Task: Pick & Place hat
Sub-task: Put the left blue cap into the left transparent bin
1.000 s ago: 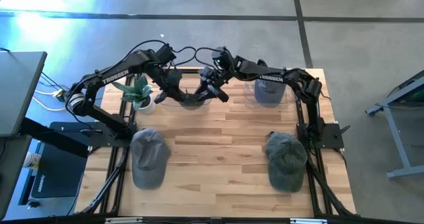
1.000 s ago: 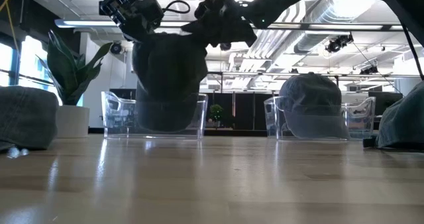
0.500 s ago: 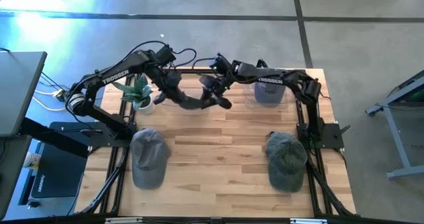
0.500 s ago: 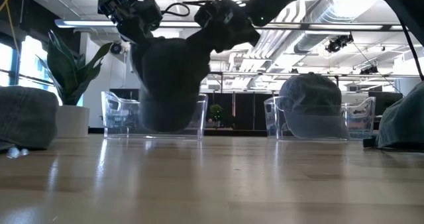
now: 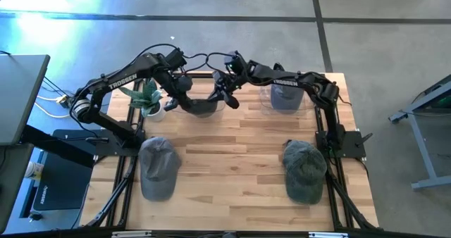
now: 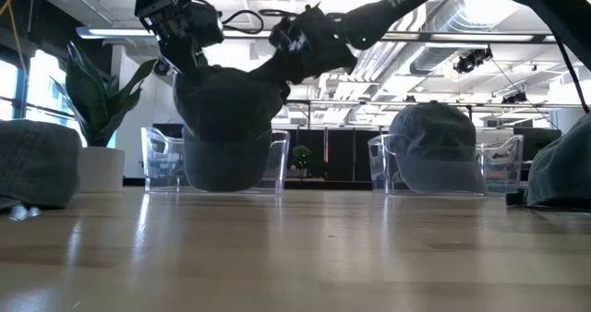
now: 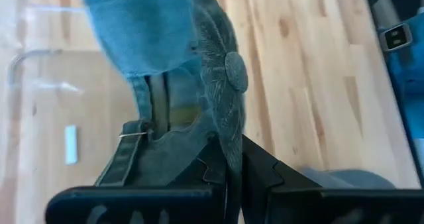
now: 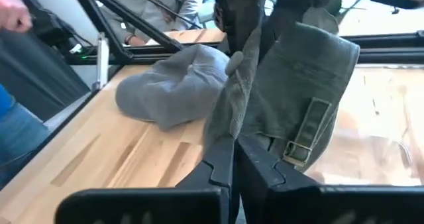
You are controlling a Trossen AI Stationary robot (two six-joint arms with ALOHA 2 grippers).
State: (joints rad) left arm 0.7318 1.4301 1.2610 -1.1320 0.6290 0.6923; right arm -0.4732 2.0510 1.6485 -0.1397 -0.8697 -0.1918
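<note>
Both arms lowering a dark hat into the clear bin at the far left of the worktop

From where I stand, the wooden worktop (image 5: 232, 160) carries a hat at each near corner, a potted plant (image 5: 148, 97) at the far left, and two clear bins along the far edge; the right bin (image 6: 443, 169) already holds a grey hat (image 5: 285, 96). The step in hand looks like the placing: the dark hat (image 6: 226, 118) hangs with its brim sunk into the left bin (image 6: 217, 164), pinched between the two arms. The left hand (image 7: 228, 184) is closed tight on the fabric by the back strap, and the right hand (image 8: 235, 154) is likewise clamped on the hat's edge. Next, I'd judge, both must ease down, let go together, then lift clear without dragging it out.
</note>
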